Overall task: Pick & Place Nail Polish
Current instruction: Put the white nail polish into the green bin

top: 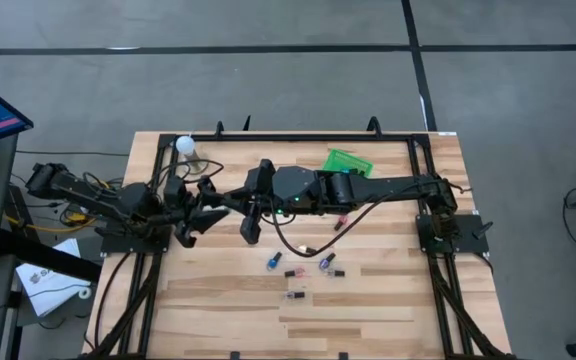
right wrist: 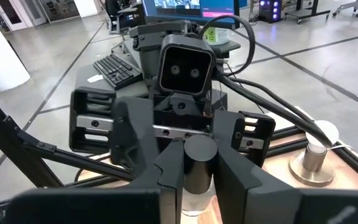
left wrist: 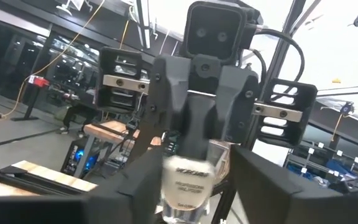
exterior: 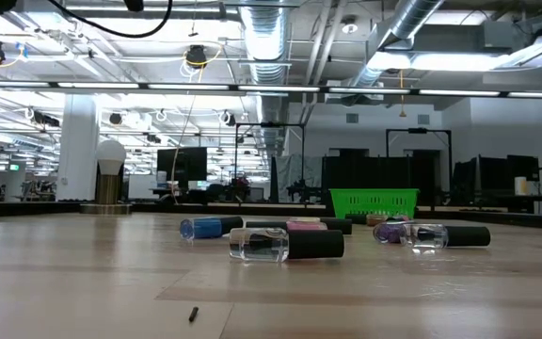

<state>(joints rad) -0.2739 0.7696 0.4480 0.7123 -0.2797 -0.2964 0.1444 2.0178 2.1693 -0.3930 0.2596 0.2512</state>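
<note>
Above the left-centre of the wooden tabletop (top: 368, 300) the two arms meet nose to nose, and a single nail polish bottle (left wrist: 185, 177) hangs in the air between them, clear of the wood. The right end effector (right wrist: 197, 168) is clenched on the bottle's dark cap (right wrist: 200, 149), its two fingers pressed against either side of it, with the clear glass body hanging below. The left end effector (left wrist: 191, 186) faces it from the other side and looks released: its fingers flank the labelled glass, and a gap shows on at least one side (the near finger sits too close to the bottle to tell whether it touches). The remaining bottles lie on their sides in a loose scatter towards the middle of the tabletop: a blue one (exterior: 200, 227), a clear one with a dark cap (exterior: 285, 245) nearest the low camera, a pink one (exterior: 306, 226) behind it and a purple one (exterior: 389, 231) to the side. A green basket (top: 348, 161) sits near the far edge, and a white ball-topped stand (top: 185, 146) occupies the far left corner.
</note>
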